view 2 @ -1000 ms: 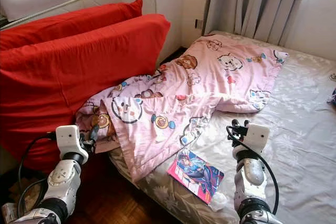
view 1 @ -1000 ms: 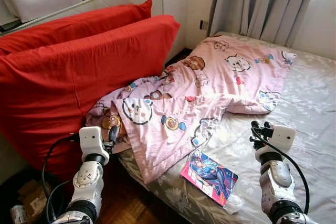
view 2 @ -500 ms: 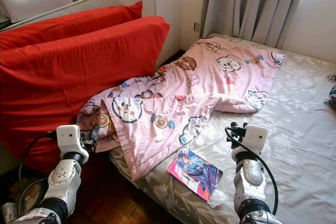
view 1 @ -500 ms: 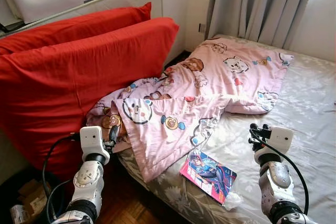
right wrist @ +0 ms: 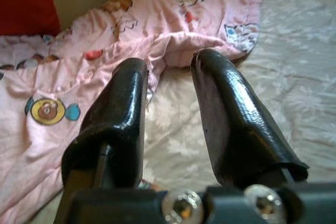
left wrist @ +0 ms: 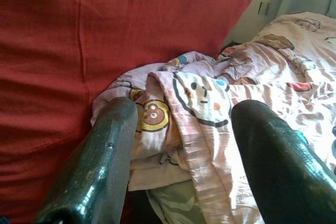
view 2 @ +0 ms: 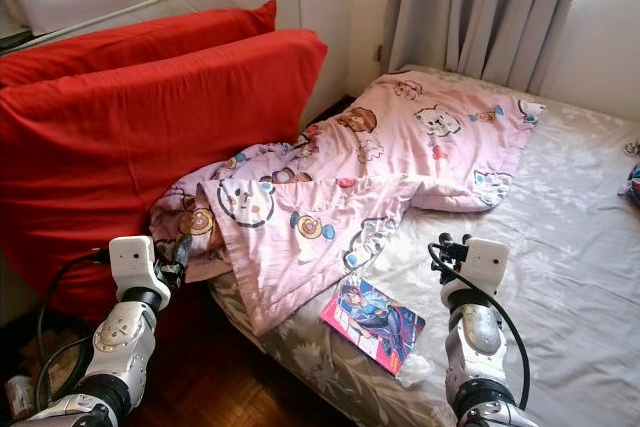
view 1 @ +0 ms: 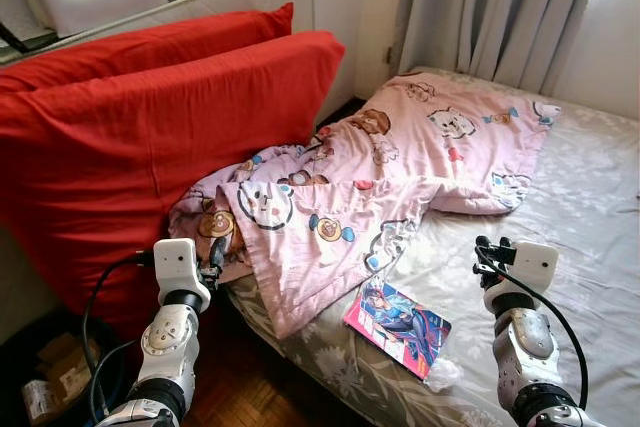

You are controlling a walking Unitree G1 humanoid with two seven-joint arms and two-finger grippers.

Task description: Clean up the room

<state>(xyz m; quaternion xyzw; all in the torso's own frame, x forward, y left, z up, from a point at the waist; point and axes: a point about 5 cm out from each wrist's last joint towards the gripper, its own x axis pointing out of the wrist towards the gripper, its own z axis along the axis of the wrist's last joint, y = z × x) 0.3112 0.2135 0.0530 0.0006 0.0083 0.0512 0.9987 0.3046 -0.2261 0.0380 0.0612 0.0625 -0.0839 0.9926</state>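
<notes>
Pillows (view 1: pixel 150 137): two, matt red woven cloth, faintly creased.
Blanket (view 1: pixel 400 177): soft pink quilted cloth, printed cartoon faces, stitched ribbed border, rumpled surface.
Bed sheet (view 1: pixel 580 217): smooth grey cloth with a pale floral pattern and a slight sheen.
Comic book (view 1: pixel 397 321): glossy printed paper cover.
Curtain (view 1: pixel 500 7): grey cloth in heavy vertical folds.
Floor (view 1: pixel 240 387): dark polished wood parquet.
Left gripper (left wrist: pixel 184 145): fingers (left wrist: pixel 94 171) of glossy black plastic, lightly scuffed.
Right gripper (right wrist: pixel 170 114): same glossy black fingers (right wrist: pixel 231 114); two bright metal screws at the base.
Arms (view 1: pixel 165 347): silver matt casing with white plastic housings, black rubbery cable.
</notes>
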